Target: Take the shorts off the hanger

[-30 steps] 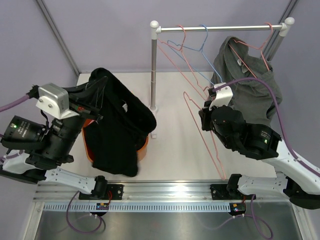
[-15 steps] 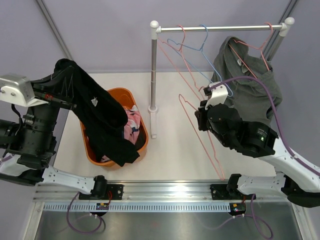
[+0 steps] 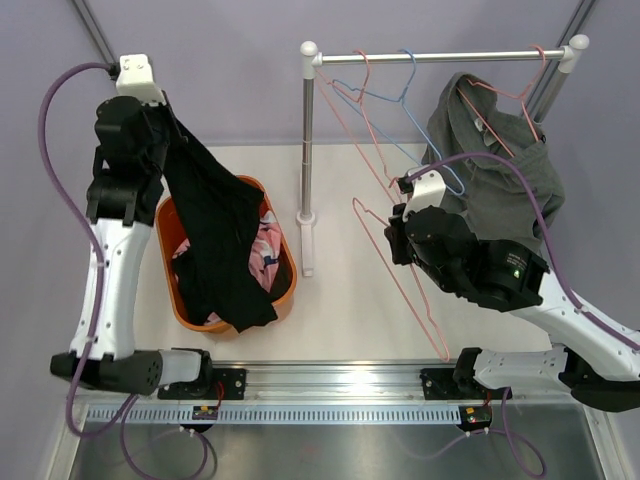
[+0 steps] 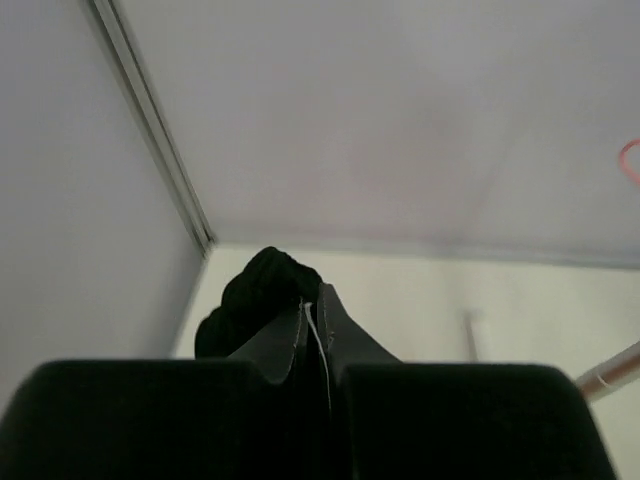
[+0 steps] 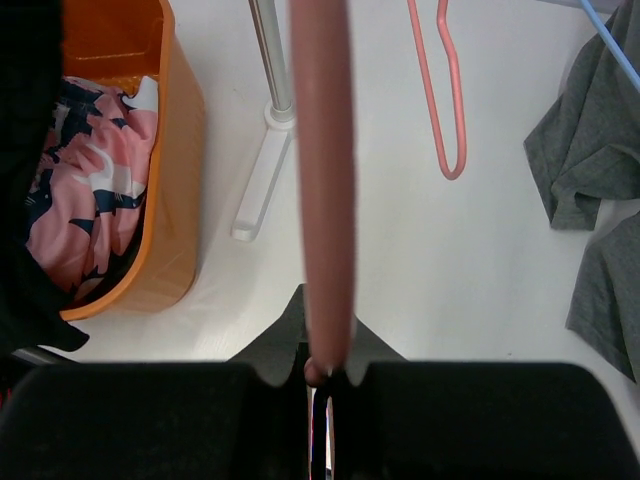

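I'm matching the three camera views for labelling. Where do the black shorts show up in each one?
Top external: left of centre, the black shorts hang from the left gripper down into the orange basket.
Left wrist: bottom centre, the black shorts are bunched in the closed jaws.
Right wrist: the black shorts are the dark cloth along the left edge.
Shared landmark: the orange basket, in the top and right wrist views only.

Basket (image 3: pixel 290 285) on table (image 3: pixel 350 310), left; binned shorts (image 3: pixel 265 250) inside. Held shorts (image 3: pixel 215 240) hang from left gripper (image 4: pixel 313 308) into basket. Rack (image 3: pixel 309 150) right of basket; hung shorts (image 3: pixel 500 180) at rail's right end. Hanger (image 3: pixel 400 290) before rack, in right gripper (image 5: pixel 320 375).
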Robot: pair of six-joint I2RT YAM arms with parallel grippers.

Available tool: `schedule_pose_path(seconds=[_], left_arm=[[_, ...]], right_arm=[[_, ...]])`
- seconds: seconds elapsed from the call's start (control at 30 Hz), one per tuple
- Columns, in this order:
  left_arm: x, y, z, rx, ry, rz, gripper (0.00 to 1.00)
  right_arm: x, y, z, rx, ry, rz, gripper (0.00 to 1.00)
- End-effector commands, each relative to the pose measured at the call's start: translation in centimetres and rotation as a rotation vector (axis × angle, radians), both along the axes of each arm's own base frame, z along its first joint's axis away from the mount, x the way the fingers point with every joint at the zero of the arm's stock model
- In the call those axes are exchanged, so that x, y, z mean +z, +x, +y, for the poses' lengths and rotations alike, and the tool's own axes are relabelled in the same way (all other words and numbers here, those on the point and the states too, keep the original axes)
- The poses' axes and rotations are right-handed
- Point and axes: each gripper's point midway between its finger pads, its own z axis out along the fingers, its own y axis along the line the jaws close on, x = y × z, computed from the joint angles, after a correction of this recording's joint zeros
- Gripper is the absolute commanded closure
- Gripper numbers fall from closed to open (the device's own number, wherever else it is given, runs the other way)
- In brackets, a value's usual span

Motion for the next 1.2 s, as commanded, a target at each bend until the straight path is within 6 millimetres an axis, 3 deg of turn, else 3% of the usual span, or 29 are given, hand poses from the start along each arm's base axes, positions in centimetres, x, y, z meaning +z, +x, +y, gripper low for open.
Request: schedule_pose_path(seconds=[0.0, 0.03, 0.1, 0.13, 0.2, 0.23, 0.27, 0.33, 0.37, 0.43, 0.47, 0.57, 0.63, 0.73, 0.77, 0.83, 0.97, 1.17], left_arm=[[-3.8, 0.5, -1.2, -0.147, -0.443, 0.167, 1.0], [-6.3, 1.0, 0.0, -0.132, -0.55, 0.223, 1.0], [-8.0, 0.4, -0.3, -0.155, -0.624, 0.25, 1.0], [-11.3, 0.3, -0.8, -0.152, -0.671, 0.299, 1.0], [-12.3, -2.1, -2.1, -0.191, -0.702, 0.269, 1.0], [-16.6, -2.7, -2.8, -0.166, -0.743, 0.331, 1.0], [-16.7, -4.5, -3.1, -0.165, -0.749, 0.299, 1.0], [-19.3, -5.7, -3.7, -0.15, -0.781, 0.31, 1.0], [-22.9, -6.5, -4.4, -0.136, -0.797, 0.383, 1.0], [-25.1, -7.8, -5.4, -0.155, -0.847, 0.426, 1.0], [-27.9, -8.5, -5.5, -0.127, -0.865, 0.482, 1.0], [-31.3, -9.8, -5.8, -0.102, -0.925, 0.528, 0.98], [-31.1, -10.1, -6.1, -0.13, -0.941, 0.514, 0.81], [-28.8, -10.4, -6.7, -0.2, -0.933, 0.464, 0.45], [-28.2, -10.4, -6.7, -0.208, -0.92, 0.454, 0.21], [-25.8, -10.6, -6.3, -0.223, -0.864, 0.414, 0.04], [-21.9, -11.4, -5.7, -0.25, -0.759, 0.339, 0.01], [-18.9, -12.4, -5.1, -0.269, -0.659, 0.272, 0.01]], right_arm=[[1.6, -0.1, -0.8, -0.016, 0.032, -0.022, 1.0], [1.8, -0.1, -0.9, -0.016, 0.035, -0.026, 1.0], [2.1, -0.2, -1.1, -0.011, 0.045, -0.034, 1.0], [2.1, -0.2, -1.2, -0.014, 0.046, -0.035, 1.0], [2.6, -0.4, -1.6, -0.015, 0.063, -0.047, 1.0], [2.8, -0.4, -1.7, -0.016, 0.068, -0.051, 1.0], [3.0, -0.5, -1.7, -0.013, 0.074, -0.056, 1.0], [3.9, -0.6, -2.1, -0.012, 0.089, -0.071, 1.0], [4.1, -0.8, -2.4, -0.011, 0.09, -0.07, 1.0], [5.1, -1.4, -2.8, 0.01, 0.108, -0.069, 1.0], [5.5, -1.7, -3.0, 0.023, 0.12, -0.069, 1.0], [7.9, -3.0, -3.4, 0.097, 0.192, -0.106, 1.0], [9.9, -3.6, -4.3, 0.108, 0.237, -0.143, 1.0], [12.5, -3.9, -5.7, 0.094, 0.268, -0.192, 1.0], [13.1, -3.8, -6.1, 0.087, 0.267, -0.213, 1.0], [14.4, -3.4, -7.3, 0.038, 0.273, -0.258, 1.0], [15.6, -2.1, -10.1, -0.097, 0.21, -0.336, 1.0], [13.8, 1.4, -11.7, -0.341, -0.078, -0.388, 1.0]])
